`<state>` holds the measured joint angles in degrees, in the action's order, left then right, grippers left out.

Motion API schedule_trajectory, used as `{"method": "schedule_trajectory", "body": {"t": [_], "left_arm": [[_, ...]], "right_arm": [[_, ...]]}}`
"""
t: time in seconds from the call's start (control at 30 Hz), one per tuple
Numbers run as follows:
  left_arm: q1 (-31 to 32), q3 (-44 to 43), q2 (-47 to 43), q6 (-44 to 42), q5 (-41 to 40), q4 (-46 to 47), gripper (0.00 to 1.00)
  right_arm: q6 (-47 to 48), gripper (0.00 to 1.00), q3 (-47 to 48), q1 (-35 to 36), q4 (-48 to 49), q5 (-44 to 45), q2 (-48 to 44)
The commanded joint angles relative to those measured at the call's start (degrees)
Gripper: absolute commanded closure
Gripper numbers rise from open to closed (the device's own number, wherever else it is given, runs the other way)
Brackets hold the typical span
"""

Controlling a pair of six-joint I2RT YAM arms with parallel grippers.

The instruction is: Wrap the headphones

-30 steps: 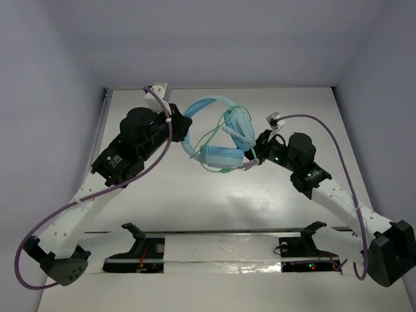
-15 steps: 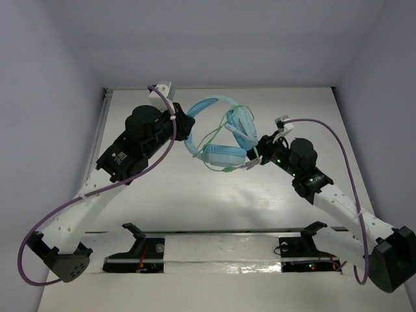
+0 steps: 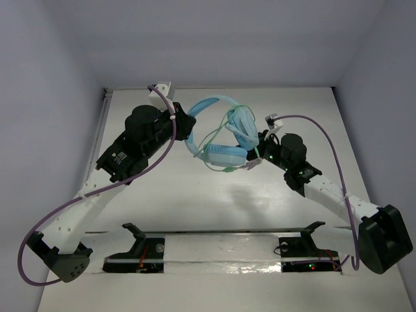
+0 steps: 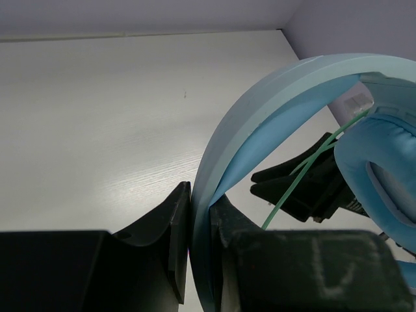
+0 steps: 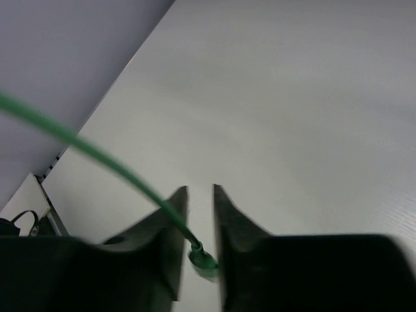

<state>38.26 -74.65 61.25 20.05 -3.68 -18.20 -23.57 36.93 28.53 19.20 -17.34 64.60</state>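
- 2 grippers share the job. The left gripper (image 4: 198, 192) is clamped on the headband (image 4: 273, 97) of the headphones (image 3: 224, 155), which are held up above the table (image 3: 195, 201), between the 2 arms.
- The right gripper (image 5: 199, 190) has its jaws almost together around the thin green cable (image 5: 97, 151). It seems to pinch the cable deep in the gap, though the wrist view is too close to be sure of a firm hold.
- Step in hand, as I judge it: winding the cable. 1 arm anchors the headband while the other carries the cable around the headphones. Loose green loops already lie across the headband and the ear cups (image 3: 242, 129), and some slack trails just in front of the lower cup.
- Next move, by my reckoning: the right arm should lead the cable through another turn, keeping light tension so the loops do not slip off. The left arm's clamp should hold firm so the headphones do not twist.
- Against the view 1.0 s ago, the right arm has swung inward. Its wrist is now nearer the ear cups and its purple cable arches more tightly. The left arm and the headphones have shifted only slightly.
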Motion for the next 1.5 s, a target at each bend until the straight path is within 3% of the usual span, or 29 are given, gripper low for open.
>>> {"method": "schedule_trajectory", "body": {"t": [0.0,0.03,0.1,0.4,0.63,0.83,1.0,1.03,1.27,1.47], "left_arm": [[0.3,-2.0,-1.9,4.6,-0.4,10.4,1.00],[0.3,-1.5,-2.1,5.1,-1.1,11.3,1.00],[0.3,1.0,-2.5,7.4,-3.4,15.1,1.00],[0.3,15.8,-1.0,18.3,-19.3,34.9,1.00],[0.3,23.9,4.7,25.4,-31.1,44.8,1.00],[0.3,29.0,8.7,27.5,-37.0,49.7,1.00],[0.3,33.8,13.9,27.2,-39.6,52.2,1.00],[0.3,34.3,14.7,26.8,-39.7,53.3,1.00],[-6.1,33.0,25.5,25.2,-34.0,57.7,1.00],[-13.4,24.2,38.4,23.9,-24.6,57.8,1.00]], "right_arm": [[-4.0,0.70,-1.0,0.0,9.9,-4.0,1.1],[-5.3,0.83,-2.2,0.0,11.9,-4.5,1.3],[-9.5,0.93,-4.0,0.0,16.9,-5.5,2.1],[-20.1,0.98,-6.9,6.8,23.2,4.5,8.9],[-32.5,0.90,-6.5,15.8,32.5,13.6,16.0],[-45.0,0.83,-8.2,16.9,51.6,12.8,27.1],[-49.3,0.78,-7.7,16.9,53.2,15.1,35.2],[-49.8,0.73,-7.8,16.9,53.2,15.4,36.1],[-51.1,0.47,-11.5,16.9,55.5,15.9,39.2],[-47.6,0.41,-17.9,16.9,50.7,15.0,30.4]]}}
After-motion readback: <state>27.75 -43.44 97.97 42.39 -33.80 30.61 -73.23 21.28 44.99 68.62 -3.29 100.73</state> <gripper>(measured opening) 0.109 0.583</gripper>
